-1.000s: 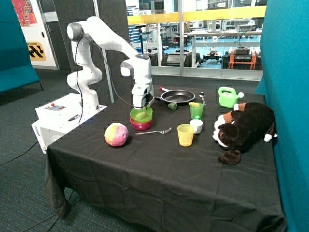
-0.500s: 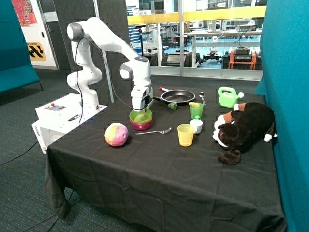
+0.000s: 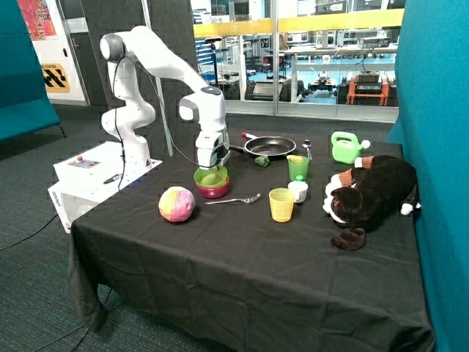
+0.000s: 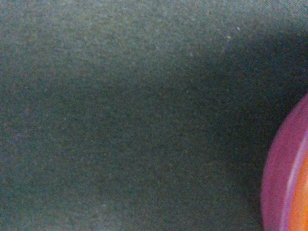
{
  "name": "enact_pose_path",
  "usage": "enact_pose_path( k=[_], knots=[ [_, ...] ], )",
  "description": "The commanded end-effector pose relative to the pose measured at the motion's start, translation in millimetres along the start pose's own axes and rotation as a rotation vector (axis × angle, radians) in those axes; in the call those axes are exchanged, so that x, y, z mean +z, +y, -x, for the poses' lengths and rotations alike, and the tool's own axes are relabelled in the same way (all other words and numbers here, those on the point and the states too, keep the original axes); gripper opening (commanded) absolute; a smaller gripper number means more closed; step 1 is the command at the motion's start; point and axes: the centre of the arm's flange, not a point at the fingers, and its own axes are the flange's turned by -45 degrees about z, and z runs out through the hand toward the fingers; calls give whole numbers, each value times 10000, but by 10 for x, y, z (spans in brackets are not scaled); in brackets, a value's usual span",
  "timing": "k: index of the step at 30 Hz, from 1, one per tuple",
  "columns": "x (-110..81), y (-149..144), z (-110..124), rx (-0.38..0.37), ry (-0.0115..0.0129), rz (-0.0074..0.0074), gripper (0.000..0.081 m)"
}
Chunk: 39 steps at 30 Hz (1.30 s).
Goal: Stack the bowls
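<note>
Since a second before, our gripper (image 3: 208, 166) had shifted slightly toward the table's (image 3: 242, 271) robot-side edge with the lime green bowl (image 3: 211, 178); its grip we cannot tell. The lime bowl sat atop the purple bowl (image 3: 213, 191), stacking nearly done.

Black frying pan (image 3: 270, 147), yellow cup (image 3: 281, 204), green cup (image 3: 298, 168), fork (image 3: 234, 200), ball (image 3: 176, 204)

The outside camera stood off one corner of the desk (image 3: 242, 257), somewhat above it, facing arm and whole desktop from a distance. The wrist camera looked straight down, very close to the black cloth (image 4: 120, 120). Both views shared the cloth and purple bowl (image 4: 279, 178) under the jaws.
</note>
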Motion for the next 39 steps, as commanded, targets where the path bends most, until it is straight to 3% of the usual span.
enact_pose_path(
  k=[1, 13, 39],
  knots=[
    [6, 18, 41, -59, 12, -14, 539],
    [11, -28, 47, -139, 12, -14, 590],
    [-289, -102, 307, -535, 12, -14, 518]
  ],
)
